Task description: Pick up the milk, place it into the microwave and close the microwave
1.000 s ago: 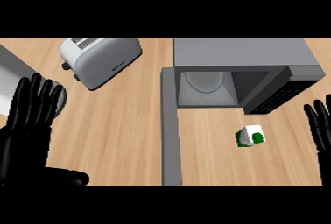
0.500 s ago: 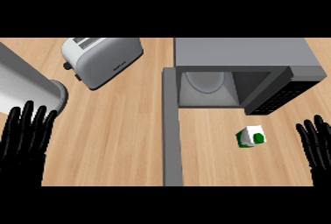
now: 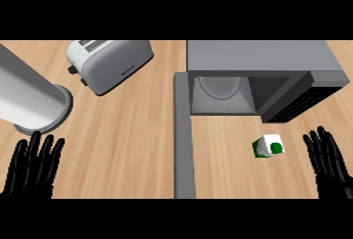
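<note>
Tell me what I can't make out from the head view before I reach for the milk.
- Left hand and right hand: palms and wrists cut off by the lower edge.
- Microwave cavity: back and right side in shadow under its top.
- Milk carton: label too small to read.
- Grey cylinder: upper part runs off the left edge.

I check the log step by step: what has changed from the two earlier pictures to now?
Both open hands drew down toward the view's lower edge: left hand, right hand. The grey cylinder at the upper left was uncovered. Nothing was taken hold of. The milk, the toaster and the open microwave kept their places.
</note>
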You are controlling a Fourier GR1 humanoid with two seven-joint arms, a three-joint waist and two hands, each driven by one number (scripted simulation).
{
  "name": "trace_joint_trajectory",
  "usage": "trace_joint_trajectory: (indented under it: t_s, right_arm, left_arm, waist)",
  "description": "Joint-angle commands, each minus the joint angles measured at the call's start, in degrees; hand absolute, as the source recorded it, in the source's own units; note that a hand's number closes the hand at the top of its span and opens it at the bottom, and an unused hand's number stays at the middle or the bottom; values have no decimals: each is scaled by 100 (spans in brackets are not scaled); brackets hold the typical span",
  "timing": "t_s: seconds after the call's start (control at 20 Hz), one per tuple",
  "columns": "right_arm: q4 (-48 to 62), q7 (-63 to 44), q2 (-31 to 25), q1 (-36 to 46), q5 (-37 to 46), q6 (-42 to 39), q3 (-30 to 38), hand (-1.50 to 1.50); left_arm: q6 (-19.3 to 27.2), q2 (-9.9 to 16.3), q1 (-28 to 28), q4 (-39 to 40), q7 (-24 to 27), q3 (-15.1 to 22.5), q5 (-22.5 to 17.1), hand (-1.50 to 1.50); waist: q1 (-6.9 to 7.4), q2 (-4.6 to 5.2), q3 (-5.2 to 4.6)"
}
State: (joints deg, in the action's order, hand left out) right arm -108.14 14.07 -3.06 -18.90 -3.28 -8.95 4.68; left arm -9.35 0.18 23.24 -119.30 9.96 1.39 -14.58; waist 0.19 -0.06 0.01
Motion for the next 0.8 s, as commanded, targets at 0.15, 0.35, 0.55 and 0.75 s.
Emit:
trace_joint_trajectory:
  t_s: [0.15, 0.35, 0.55, 0.75]
  right_arm:
    - [1088, 526, 146, 392, 246, 165, 111, -150]
    - [1753, 891, 278, 650, 380, 562, 355, -150]
    - [2791, 1406, 120, 1015, 520, 673, 634, -150]
    - [3965, 2009, -281, 1443, 301, 471, 1121, -150]
  left_arm:
    - [-124, -17, 249, -17, 197, 109, 7, -150]
    - [-304, 27, 936, -223, 694, 33, -11, -150]
    - [-707, 141, 991, 181, 993, -222, -334, -150]
    - [-383, -15, 883, -146, 528, 131, -77, -150]
  waist:
    - [-4, 2, 0]
    - [24, 0, 1]
    - [31, 4, 0]
    - [22, 10, 4]
